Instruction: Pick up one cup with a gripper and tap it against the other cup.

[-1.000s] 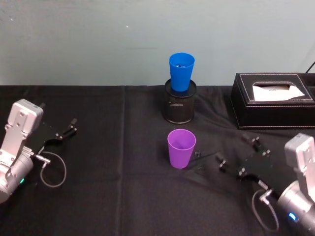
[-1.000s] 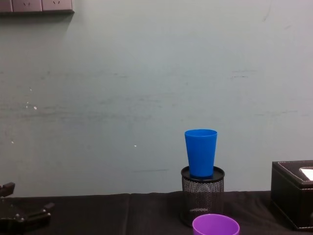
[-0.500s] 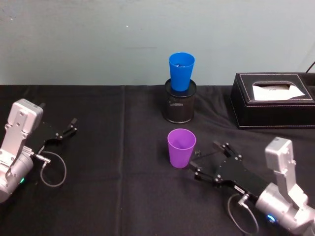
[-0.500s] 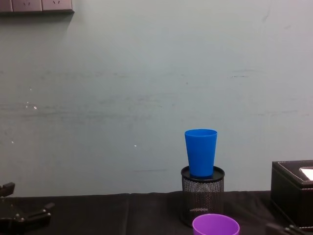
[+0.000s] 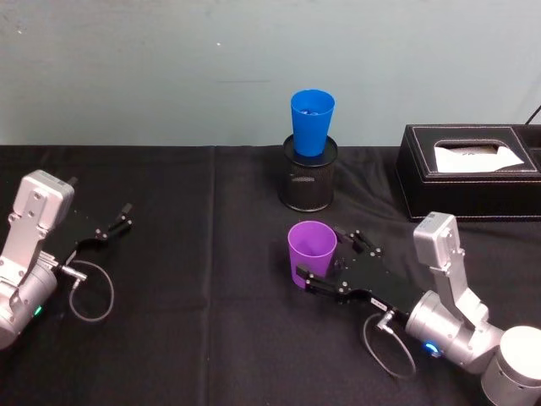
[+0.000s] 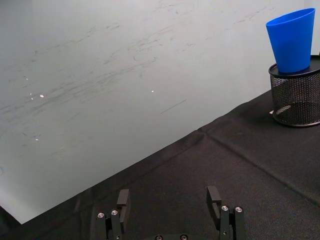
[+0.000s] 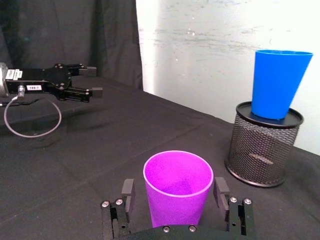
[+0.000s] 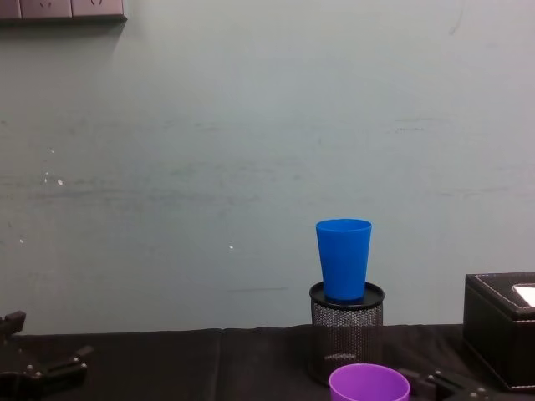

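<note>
The purple cup (image 5: 311, 252) stands upright on the black cloth, mid-table. My right gripper (image 5: 323, 252) is open and straddles it low down, one finger on each side. In the right wrist view the purple cup (image 7: 177, 187) sits between the fingers (image 7: 128, 192) with a small gap at each side. The blue cup (image 5: 312, 123) stands upright on top of a black mesh holder (image 5: 308, 182) just behind; the blue cup (image 8: 343, 259) rises above the purple cup's rim (image 8: 369, 384) in the chest view. My left gripper (image 5: 121, 217) rests open at the far left, with nothing between its fingers (image 6: 123, 200).
A black tissue box (image 5: 469, 173) stands at the back right, beside the mesh holder (image 7: 262, 145). The wall runs close behind the table's rear edge. A cable loop (image 5: 89, 292) lies by the left arm.
My right gripper has swept left across the table from the right edge and now straddles the purple cup. The cups and the left arm have not moved.
</note>
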### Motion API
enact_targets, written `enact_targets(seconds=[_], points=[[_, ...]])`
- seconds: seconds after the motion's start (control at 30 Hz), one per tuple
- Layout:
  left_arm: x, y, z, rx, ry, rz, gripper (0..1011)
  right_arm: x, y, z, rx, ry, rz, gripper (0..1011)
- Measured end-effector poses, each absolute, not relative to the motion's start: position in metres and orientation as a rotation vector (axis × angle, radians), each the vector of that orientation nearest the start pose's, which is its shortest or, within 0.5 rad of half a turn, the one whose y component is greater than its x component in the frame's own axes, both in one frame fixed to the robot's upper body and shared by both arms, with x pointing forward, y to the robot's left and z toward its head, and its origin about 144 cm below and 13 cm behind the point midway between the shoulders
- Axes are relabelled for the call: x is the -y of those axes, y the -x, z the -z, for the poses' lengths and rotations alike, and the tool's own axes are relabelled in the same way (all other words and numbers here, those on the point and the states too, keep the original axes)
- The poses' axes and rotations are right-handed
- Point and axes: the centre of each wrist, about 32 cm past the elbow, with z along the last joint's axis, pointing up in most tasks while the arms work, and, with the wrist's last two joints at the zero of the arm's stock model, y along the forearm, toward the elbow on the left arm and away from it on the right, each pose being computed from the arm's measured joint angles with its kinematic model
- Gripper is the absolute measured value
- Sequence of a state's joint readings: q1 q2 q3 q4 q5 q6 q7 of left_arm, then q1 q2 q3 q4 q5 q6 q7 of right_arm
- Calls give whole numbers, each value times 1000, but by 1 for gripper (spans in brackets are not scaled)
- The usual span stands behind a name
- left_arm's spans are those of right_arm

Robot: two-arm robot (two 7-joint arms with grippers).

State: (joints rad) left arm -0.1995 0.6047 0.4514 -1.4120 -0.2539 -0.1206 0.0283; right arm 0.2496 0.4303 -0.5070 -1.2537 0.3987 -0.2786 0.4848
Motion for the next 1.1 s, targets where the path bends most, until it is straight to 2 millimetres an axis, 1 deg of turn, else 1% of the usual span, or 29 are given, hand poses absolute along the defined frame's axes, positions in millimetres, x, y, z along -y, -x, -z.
enact_targets(seconds=[0.2,0.47,0.87,0.9,0.97,1.0,1.03,1.1], points=[[-310,-489,-1140,285,-304,-1248,1000,250,-505,-1098,80,75,746,1003],[-310,-489,-1140,285,-304,-1248,1000,246,-512,-1098,87,67,752,1002],[-310,-489,-1140,285,-304,-1248,1000,244,-514,-1098,90,66,751,1003],[-310,-489,-1140,285,-305,-1248,1000,244,-514,-1098,90,66,751,997],[-310,-489,-1140,285,-304,-1248,1000,244,-514,-1099,90,65,751,952],[-310,-489,-1140,285,-304,-1248,1000,244,-514,-1099,90,65,751,952],[-310,-489,-1140,285,-304,-1248,1000,244,-514,-1099,90,65,751,912],[-310,-489,-1140,285,-304,-1248,1000,244,-514,-1099,90,65,751,886]])
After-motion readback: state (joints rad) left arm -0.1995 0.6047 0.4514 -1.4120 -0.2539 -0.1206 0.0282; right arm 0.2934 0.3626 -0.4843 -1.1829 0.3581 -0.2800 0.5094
